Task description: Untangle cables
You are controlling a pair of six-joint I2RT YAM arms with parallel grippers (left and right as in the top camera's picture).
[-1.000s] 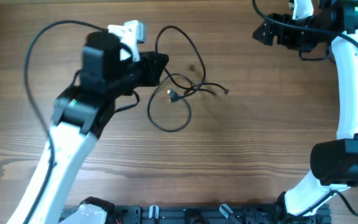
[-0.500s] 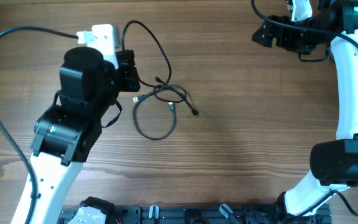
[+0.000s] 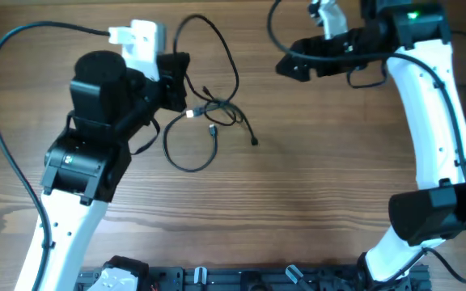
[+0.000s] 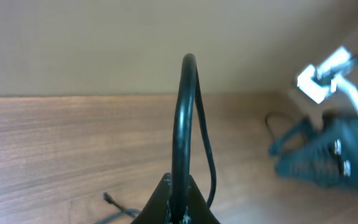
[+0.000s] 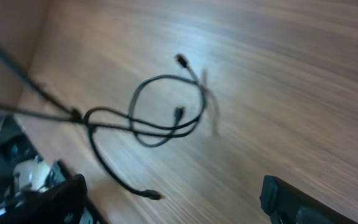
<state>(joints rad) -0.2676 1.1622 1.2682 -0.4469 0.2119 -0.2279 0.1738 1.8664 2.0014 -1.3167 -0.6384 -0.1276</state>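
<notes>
Cables (image 3: 217,115): black throughout; one plug tip (image 3: 190,114) silvery (glints bright in the overhead view). Table (image 3: 322,202): mid-brown wood, fine darker grain streaks. Left arm (image 3: 79,162), right arm (image 3: 427,105): white shells, black joints.

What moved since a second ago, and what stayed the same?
The left fingers, shut on one cable the whole time, dragged the cables leftward across the table. The right arm swung in from the far corner, bringing the open right fingers toward them. The cables stayed tangled in a loop.
</notes>
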